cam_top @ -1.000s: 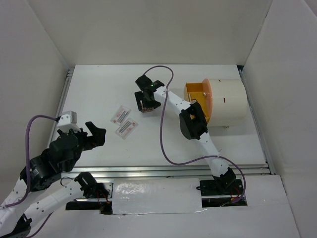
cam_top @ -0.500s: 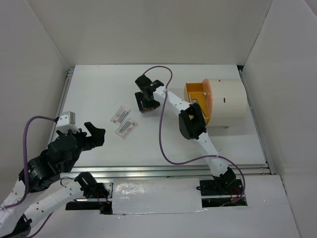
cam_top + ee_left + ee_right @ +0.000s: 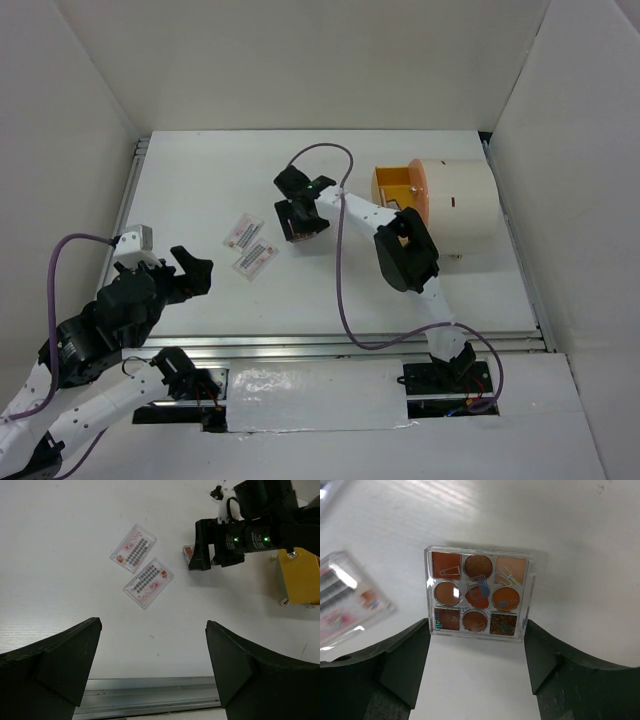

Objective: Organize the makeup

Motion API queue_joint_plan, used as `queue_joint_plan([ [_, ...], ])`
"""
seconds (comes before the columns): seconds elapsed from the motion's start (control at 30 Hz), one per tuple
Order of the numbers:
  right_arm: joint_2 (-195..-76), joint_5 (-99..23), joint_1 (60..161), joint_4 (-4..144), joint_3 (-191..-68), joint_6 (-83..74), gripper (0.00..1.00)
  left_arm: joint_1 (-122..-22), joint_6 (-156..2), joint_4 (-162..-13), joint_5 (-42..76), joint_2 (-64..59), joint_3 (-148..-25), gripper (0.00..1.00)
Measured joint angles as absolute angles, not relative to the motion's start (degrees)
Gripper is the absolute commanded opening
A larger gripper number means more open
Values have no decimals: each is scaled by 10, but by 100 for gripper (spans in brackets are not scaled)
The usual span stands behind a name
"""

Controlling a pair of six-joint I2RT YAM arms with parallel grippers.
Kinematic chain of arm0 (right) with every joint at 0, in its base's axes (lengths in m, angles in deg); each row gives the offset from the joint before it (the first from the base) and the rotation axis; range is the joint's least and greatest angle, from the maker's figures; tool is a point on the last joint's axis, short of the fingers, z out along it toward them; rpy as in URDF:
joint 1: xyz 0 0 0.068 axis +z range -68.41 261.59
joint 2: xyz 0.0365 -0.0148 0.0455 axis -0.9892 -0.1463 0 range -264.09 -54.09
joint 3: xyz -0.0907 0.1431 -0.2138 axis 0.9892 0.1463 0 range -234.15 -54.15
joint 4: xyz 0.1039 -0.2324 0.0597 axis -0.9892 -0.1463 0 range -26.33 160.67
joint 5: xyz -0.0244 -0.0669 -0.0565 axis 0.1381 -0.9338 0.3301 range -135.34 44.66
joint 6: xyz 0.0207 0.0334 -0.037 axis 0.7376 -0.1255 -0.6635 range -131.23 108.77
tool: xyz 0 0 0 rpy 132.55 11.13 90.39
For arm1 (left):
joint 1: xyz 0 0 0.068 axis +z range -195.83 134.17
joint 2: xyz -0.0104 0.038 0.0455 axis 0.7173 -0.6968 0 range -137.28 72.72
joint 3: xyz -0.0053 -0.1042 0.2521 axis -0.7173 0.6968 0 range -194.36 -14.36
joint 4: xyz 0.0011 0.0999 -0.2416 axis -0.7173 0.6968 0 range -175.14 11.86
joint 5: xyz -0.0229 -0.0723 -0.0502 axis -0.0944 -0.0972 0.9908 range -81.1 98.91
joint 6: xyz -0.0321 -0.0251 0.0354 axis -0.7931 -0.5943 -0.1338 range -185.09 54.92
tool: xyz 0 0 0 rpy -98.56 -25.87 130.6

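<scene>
Fingers (image 3: pixel 395 672) of right gripper (image 3: pixel 476 630) set astride eyeshadow palette (image 3: pixel 480 595), gripped and just off table (image 3: pixel 580 525) | left gripper (image 3: pixel 154 625) spread wide, nothing held | packets (image 3: pixel 243 231) lie at palette's 9 o'clock | step judged: palette pickup | next: palette carried toward 3 o'clock, orange drawer (image 3: pixel 393 186)

2 packets (image 3: pixel 148 582), 1 palette (image 3: pixel 479 599), 1 cylinder (image 3: pixel 460 208)

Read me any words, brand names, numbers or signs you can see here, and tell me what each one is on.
Nothing reads clearly enough to quote.
Eyeshadow palette: small blue lettering at its lower left corner and shiny paperclip-like marks over the pans, too blurred to read.
Farther packet and nearer packet: pink print, too small to read.
White cylinder: one small dark mark on top, not legible.
</scene>
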State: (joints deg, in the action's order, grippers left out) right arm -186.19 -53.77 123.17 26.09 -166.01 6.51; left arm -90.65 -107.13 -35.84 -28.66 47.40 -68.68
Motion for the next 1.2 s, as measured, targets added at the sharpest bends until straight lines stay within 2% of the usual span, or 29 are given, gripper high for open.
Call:
queue_joint_plan([
  [0.2, -1720, -542, 1249, 274, -1615, 69, 57, -906, -1071, -358, -287, 474, -687, 99],
  [0.37, -1579, -594, 1241, 264, -1613, 69, 57, -906, -1071, -358, -287, 474, -687, 99],
  [0.57, -1458, -603, 1166, 255, -1543, 68, 57, -906, -1071, -359, -284, 479, -687, 99],
  [0.83, -1423, -531, 1077, 261, -1386, 60, 57, -906, -1071, -359, -283, 489, -684, 99],
  [1.2, -1414, -504, 1053, 268, -1370, 59, 58, -907, -1071, -359, -283, 489, -684, 99],
])
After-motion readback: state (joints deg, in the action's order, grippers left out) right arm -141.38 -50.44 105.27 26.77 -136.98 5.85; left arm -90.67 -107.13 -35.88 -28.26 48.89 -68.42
